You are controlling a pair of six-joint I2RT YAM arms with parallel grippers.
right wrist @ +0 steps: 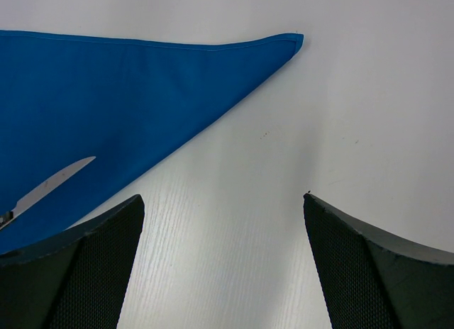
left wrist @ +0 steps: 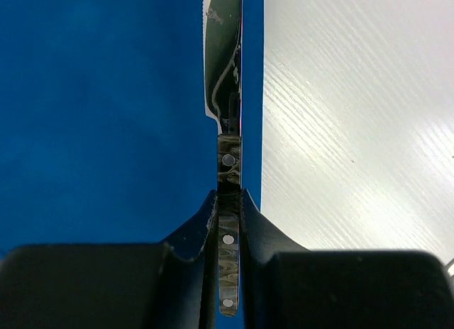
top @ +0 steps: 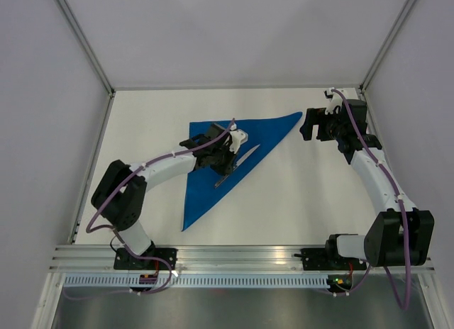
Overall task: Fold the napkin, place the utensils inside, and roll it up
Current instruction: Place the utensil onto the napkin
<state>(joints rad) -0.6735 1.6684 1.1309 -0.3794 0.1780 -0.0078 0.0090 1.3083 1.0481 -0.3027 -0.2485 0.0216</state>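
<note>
napkin (top: 202,191): plain bright blue | knife (left wrist: 228,153): silvery blade, mottled grey handle | table (right wrist: 284,201): white, fine grain

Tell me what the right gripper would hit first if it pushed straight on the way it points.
Probably the bare table: the open right gripper looks angled down at the white surface between its fingers. The napkin lies off to one side, with only its corner reaching further ahead. Depth is unclear.

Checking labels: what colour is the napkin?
The napkin is plain bright blue; the right wrist view shows it best.
</note>
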